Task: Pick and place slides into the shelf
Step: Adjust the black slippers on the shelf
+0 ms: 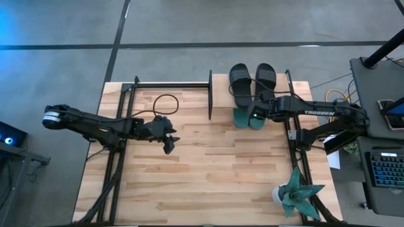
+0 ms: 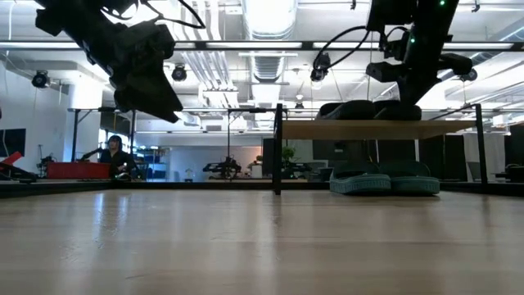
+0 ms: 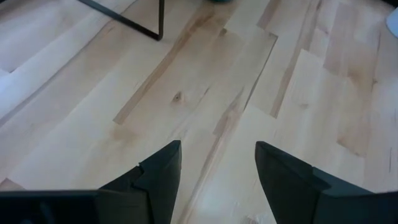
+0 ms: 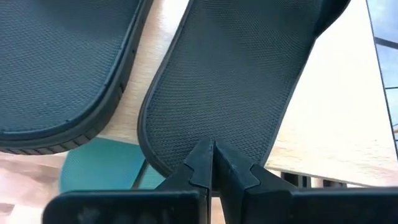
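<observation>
Two black slides point(image 1: 240, 79) point(image 1: 265, 77) lie side by side, soles down, on the top board point(image 1: 221, 94) of the shelf at the table's far right. Two teal slides point(image 2: 381, 180) rest on the level below, and their ends point(image 1: 243, 118) stick out on the near side. My right gripper point(image 4: 213, 155) is shut and slants down at the heel end of the right-hand black slide point(image 4: 230, 74). Over the table's left middle, my left gripper point(image 3: 217, 168) hangs open with nothing but bare wood between its fingers. My right gripper's shut fingertips point(image 4: 202, 152) stand at the heel rim point(image 4: 186, 163) of the right-hand black slide, slanting down from the near right. I cannot tell whether they touch it. The slide lies flat on the shelf's top board.
A teal spiky plant in a white pot point(image 1: 295, 192) stands near the table's right front corner. My left arm's black cable loop point(image 1: 165, 104) hangs above the table at the far left. The shelf's black frame post point(image 1: 210, 94) stands at mid-table. Bare wood point(image 1: 221, 164) fills the middle and front.
</observation>
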Available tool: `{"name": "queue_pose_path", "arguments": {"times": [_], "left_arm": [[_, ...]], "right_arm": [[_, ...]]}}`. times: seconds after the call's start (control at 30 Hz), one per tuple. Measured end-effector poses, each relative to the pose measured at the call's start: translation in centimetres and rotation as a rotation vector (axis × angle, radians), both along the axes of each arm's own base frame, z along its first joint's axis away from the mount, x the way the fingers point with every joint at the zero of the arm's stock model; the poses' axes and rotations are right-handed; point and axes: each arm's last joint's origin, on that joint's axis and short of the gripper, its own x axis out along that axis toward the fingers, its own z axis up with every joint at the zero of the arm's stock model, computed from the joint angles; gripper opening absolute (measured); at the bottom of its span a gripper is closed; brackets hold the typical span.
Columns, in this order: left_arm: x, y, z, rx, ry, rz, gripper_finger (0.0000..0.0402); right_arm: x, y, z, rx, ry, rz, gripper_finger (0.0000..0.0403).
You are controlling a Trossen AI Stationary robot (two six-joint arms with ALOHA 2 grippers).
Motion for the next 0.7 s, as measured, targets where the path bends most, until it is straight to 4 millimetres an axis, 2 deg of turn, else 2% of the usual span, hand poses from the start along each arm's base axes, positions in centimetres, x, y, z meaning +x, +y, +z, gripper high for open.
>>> {"name": "queue_pose_path", "arguments": {"times": [0.7], "left_arm": [[0.14, 0.01, 0.03, -0.017, -0.011, 0.015, 0.0191]], "right_arm": [[-0.50, -0.18, 0.26, -0.094, 0.052, -0.033, 0.0008]]}}
